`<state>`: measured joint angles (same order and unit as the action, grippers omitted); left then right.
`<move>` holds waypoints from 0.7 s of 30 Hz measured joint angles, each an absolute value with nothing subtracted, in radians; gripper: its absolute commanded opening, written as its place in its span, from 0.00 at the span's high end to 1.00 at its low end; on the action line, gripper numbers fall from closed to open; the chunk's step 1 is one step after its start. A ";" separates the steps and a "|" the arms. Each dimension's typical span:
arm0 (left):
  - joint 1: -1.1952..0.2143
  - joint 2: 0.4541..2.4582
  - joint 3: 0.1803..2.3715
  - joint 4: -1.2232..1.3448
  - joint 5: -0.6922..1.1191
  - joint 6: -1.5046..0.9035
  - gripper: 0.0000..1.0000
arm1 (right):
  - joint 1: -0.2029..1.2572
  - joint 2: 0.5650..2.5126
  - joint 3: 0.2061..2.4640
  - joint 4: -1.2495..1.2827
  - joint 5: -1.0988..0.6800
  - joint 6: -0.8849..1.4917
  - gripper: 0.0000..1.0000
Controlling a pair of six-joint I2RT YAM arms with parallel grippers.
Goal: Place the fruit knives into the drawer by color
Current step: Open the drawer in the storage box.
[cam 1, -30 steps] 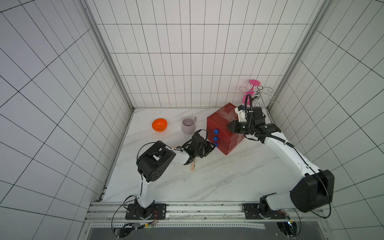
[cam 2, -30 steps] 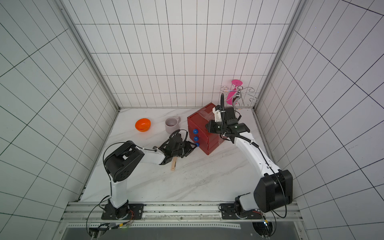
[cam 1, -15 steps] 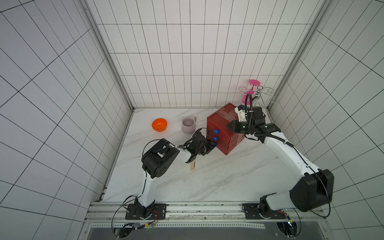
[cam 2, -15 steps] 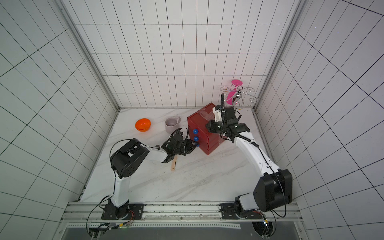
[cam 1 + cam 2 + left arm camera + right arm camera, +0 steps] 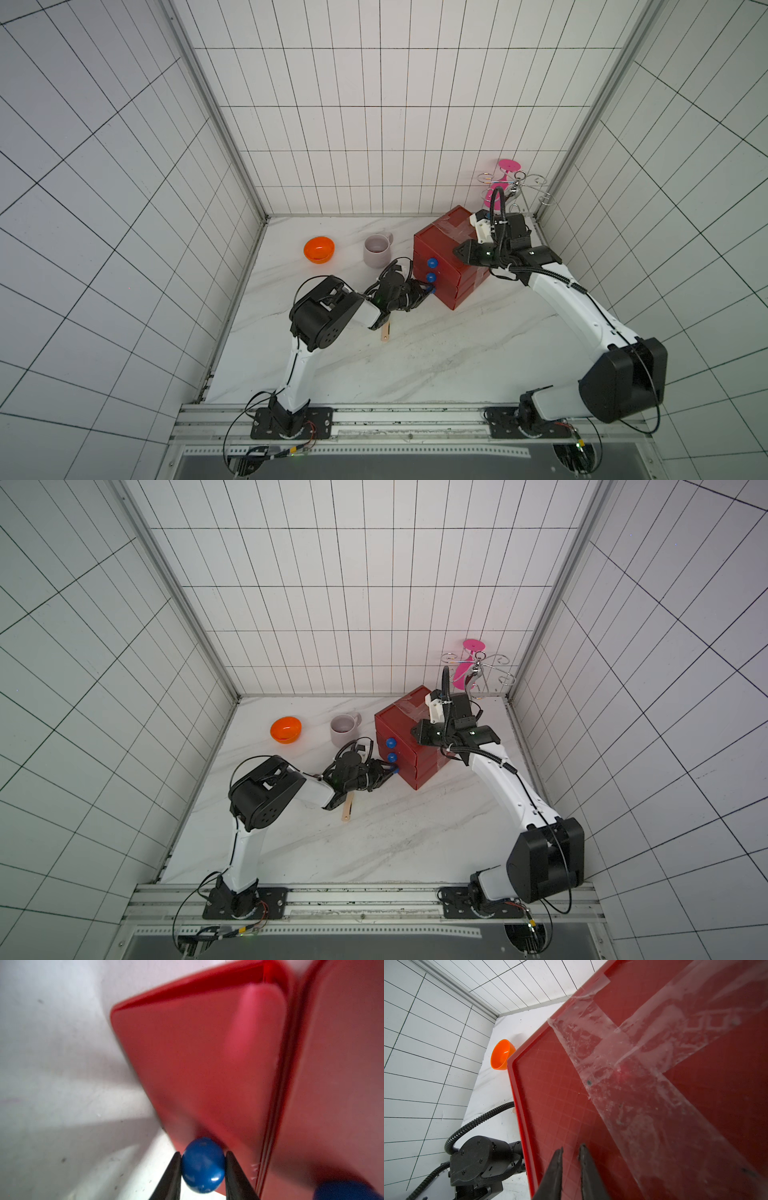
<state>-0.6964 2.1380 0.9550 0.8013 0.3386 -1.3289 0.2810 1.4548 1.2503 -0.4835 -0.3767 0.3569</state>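
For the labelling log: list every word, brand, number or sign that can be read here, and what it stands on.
None can be read. The red drawer chest, its blue knobs, the orange bowl and the mug show no print in any view.
Under the clear tape on the chest's top, the right wrist view shows faint marks, too smeared to tell whether they are letters.

Black fingers (image 5: 170, 1178) pinch the blue knob (image 5: 202, 1165) of the red drawer (image 5: 207, 1064).
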 measured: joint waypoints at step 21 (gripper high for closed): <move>-0.690 2.046 0.715 0.974 0.286 -1.369 0.80 | 0.281 1.470 1.256 -0.470 -0.400 0.358 0.81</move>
